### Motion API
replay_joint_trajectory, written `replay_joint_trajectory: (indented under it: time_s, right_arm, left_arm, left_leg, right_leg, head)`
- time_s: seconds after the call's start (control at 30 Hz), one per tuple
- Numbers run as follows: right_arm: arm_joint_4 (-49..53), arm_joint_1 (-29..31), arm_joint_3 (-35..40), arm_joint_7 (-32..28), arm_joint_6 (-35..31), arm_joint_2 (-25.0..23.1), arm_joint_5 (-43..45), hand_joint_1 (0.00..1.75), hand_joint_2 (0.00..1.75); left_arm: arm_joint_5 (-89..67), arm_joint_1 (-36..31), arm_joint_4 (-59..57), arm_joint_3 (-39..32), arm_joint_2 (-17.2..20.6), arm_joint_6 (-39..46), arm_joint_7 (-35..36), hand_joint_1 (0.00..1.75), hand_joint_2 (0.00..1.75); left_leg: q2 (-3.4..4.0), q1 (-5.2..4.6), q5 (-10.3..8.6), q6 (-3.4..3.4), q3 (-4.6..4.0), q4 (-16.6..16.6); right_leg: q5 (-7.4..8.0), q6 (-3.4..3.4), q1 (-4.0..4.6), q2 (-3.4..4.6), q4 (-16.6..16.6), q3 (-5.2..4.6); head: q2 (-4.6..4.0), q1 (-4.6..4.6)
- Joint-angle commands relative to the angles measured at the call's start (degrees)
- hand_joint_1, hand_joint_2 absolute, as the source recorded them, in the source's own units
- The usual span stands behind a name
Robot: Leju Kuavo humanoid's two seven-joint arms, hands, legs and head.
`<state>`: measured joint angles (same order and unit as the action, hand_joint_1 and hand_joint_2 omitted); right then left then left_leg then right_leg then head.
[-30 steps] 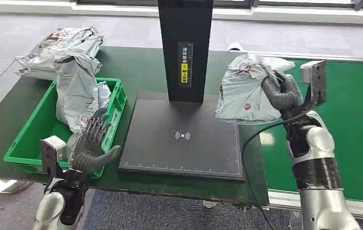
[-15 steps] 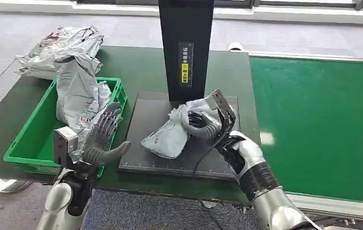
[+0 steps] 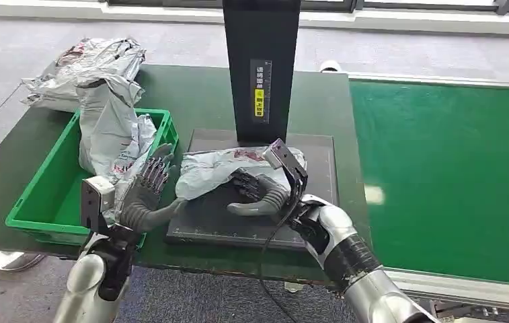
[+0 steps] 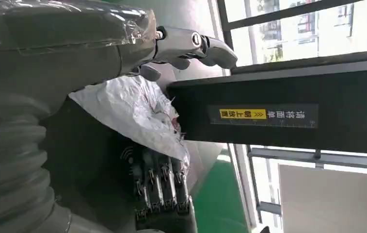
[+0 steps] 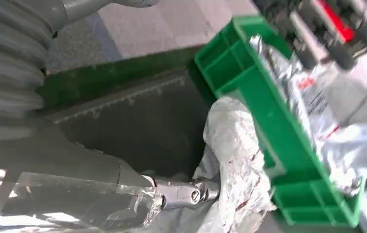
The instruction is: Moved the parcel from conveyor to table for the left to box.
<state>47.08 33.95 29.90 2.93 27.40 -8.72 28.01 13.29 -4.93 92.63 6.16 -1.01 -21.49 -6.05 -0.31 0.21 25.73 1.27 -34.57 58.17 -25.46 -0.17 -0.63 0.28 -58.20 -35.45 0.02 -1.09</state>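
Grey parcel lies flat on the black scanner pad, long axis left-right. Right hand rests palm-down at its near edge, fingers apart; left hand raised beside it, fingers spread

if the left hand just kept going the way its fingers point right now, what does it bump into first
Most likely the grey parcel on the black scanner pad. The left hand is open beside the green crate, fingers aimed that way; depth is unclear.

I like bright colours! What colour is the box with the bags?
Green box, best in the head view.
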Motion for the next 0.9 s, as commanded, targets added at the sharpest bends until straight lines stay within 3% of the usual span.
replay_joint_trajectory:
  time_s: [0.03,0.17,0.3,0.37,0.5,0.53,0.8,0.9]
  right_arm:
    - [10.7,2.4,4.6,-0.8,1.7,6.5,3.8,0.0,1.75]
    - [13.9,1.9,4.3,-3.5,0.2,7.3,1.5,0.0,1.75]
    - [34.0,-2.5,0.3,-6.5,-3.5,12.6,-9.3,0.0,1.75]
    - [40.3,-5.5,-2.8,-6.3,-3.6,14.0,-11.6,0.0,1.75]
    - [51.4,-13.7,-10.5,-7.2,-6.9,15.2,-27.3,0.0,1.75]
    - [53.0,-15.9,-12.5,-6.6,-6.5,15.3,-30.8,0.0,1.75]
    - [52.0,-18.3,-15.8,-6.3,-7.8,13.8,-33.0,0.0,1.75]
    - [53.7,-22.5,-19.9,-10.9,-10.9,12.4,-31.4,0.0,1.75]
  left_arm:
    - [-0.5,-0.7,-2.6,1.1,1.5,1.0,-0.7,0.0,1.75]
    - [-0.7,-0.3,-2.2,0.6,1.4,1.4,-1.0,0.0,1.75]
    - [-1.2,4.2,1.5,-2.0,1.1,2.8,-1.5,0.0,1.75]
    - [-1.3,5.6,2.6,-2.8,0.8,2.7,-1.8,0.0,1.75]
    - [-2.5,9.9,6.5,-5.3,-0.1,3.1,-2.5,0.0,1.75]
    - [-2.8,10.6,7.2,-5.8,-0.5,3.0,-2.5,0.0,1.75]
    - [-3.3,10.5,7.3,-6.0,-1.4,3.3,-2.0,0.0,1.75]
    - [-7.5,10.7,7.9,-5.3,-1.7,4.6,-1.5,0.0,1.75]
  left_leg:
    - [-0.1,0.02,0.03,-0.05,0.13,0.0]
    - [-0.03,0.01,0.01,-0.03,0.11,0.0]
    - [-0.05,-0.03,0.01,-0.03,0.01,0.0]
    - [-0.13,0.04,0.07,-0.06,0.16,-0.1]
    - [-0.17,0.01,0.07,-0.04,0.07,0.0]
    - [-0.26,0.03,0.14,-0.07,0.25,-0.1]
    - [-0.01,0.01,0.27,-0.09,0.26,-0.1]
    - [-0.22,0.04,0.23,-0.09,0.24,-0.1]
  right_leg:
    - [-0.05,0.03,0.03,-0.15,0.1,0.2]
    - [-0.01,0.02,0.02,-0.07,0.1,0.16]
    - [-0.03,0.02,-0.02,-0.08,0.0,0.05]
    - [-0.09,0.03,0.05,-0.19,0.1,0.27]
    - [-0.09,0.03,0.02,-0.21,0.1,0.16]
    - [-0.18,0.04,0.05,-0.31,0.2,0.39]
    - [-0.16,0.03,0.03,-0.08,0.2,0.32]
    - [-0.18,0.03,0.06,-0.29,0.2,0.36]
  head:
    - [-0.02,0.0]
    - [-0.02,0.0]
    - [-0.02,0.0]
    - [0.0,0.0]
    - [-0.02,0.0]
    - [-0.02,0.0]
    - [0.0,0.0]
    - [0.0,0.0]
